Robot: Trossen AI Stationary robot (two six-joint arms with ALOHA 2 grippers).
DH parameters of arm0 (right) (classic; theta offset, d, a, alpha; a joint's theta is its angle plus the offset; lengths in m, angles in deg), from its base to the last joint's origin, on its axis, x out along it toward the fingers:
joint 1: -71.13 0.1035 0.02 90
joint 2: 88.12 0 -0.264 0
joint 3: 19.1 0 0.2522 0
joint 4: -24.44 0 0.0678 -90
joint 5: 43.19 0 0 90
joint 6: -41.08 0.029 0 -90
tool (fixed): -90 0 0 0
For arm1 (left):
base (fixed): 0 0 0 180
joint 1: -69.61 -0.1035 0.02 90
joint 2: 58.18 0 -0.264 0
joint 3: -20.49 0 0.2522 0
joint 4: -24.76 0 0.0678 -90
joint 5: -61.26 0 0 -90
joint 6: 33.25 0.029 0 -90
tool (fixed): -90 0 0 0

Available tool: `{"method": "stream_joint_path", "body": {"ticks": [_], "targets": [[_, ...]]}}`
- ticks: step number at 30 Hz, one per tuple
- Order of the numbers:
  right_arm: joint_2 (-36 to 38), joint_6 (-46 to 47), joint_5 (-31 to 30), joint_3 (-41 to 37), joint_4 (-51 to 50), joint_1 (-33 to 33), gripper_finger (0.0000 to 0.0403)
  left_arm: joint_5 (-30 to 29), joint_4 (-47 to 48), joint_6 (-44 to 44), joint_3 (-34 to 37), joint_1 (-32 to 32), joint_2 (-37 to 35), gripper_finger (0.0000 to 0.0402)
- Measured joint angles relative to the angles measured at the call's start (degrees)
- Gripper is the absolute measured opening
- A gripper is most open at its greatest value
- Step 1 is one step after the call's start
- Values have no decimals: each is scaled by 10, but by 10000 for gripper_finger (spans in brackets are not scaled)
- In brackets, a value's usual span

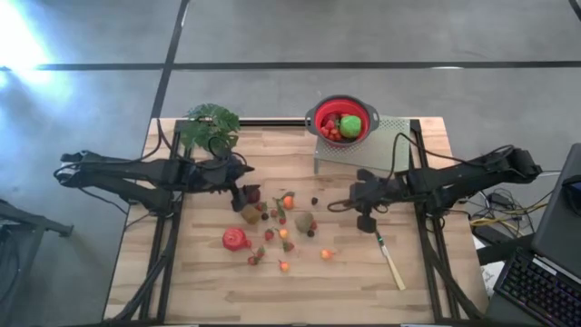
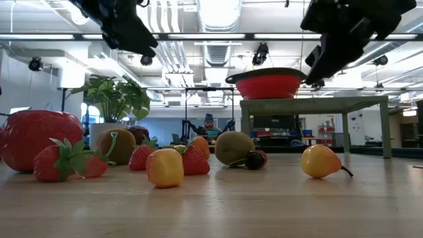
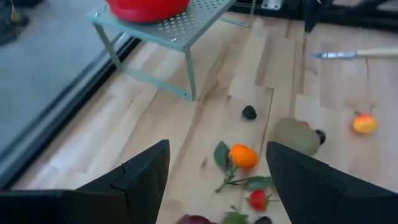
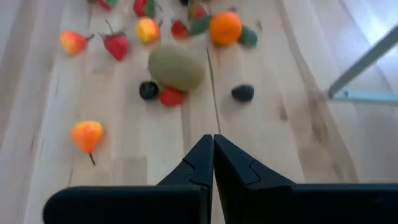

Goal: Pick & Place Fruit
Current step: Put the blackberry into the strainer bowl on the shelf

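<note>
The wooden table (image 1: 200, 291) stood on a grey floor (image 1: 82, 109) crossed by dark seams, with bright glare at the far left. Beyond the table the room ran deep — ceiling ducts (image 2: 218, 49), long strip lights (image 2: 198, 36) and white walls. A person (image 2: 209, 124) sat far back at a desk. A keyboard (image 1: 540, 289) lay at the near right.

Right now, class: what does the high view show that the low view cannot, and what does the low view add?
Only the high view shows the knife, the green fruit inside the red colander, and both whole arms. Only the low view shows the room behind, with a person seated far off. Both share the colander on its stand, the potted plant and the scattered fruit.
</note>
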Motion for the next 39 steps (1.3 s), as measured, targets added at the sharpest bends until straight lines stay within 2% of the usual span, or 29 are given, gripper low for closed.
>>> {"method": "stream_joint_path", "body": {"ticks": [2, 7, 10, 13, 15, 21, 30, 34, 39], "targets": [[-1, -17, -2, 0, 13, 0, 8, -1, -2, 33, 0, 0, 0, 273], [-9, -90, -64, 0, 81, -1, 8, 10, 54, 58, -3, 0, -1, 273], [-14, -143, -90, 1, 135, 0, 8, 59, 103, 33, -7, 1, -1, 273], [-14, -182, -99, 1, 162, 0, 8, 143, 149, 24, -8, 12, -1, 273], [-16, -202, -105, 1, 166, -1, 8, 156, 169, 7, -8, 30, 1, 273], [-31, -179, -105, -3, 167, -21, 8, 155, 214, -38, -26, 100, 2, 273], [-99, -158, -104, -4, 185, -29, 8, 139, 256, -84, -36, 216, 18, 273], [-137, -118, -103, -1, 242, -29, 8, 126, 269, -102, -36, 227, 32, 273], [-173, -82, -102, 36, 251, -29, 8, 87, 270, -127, -36, 227, 35, 273]]}}
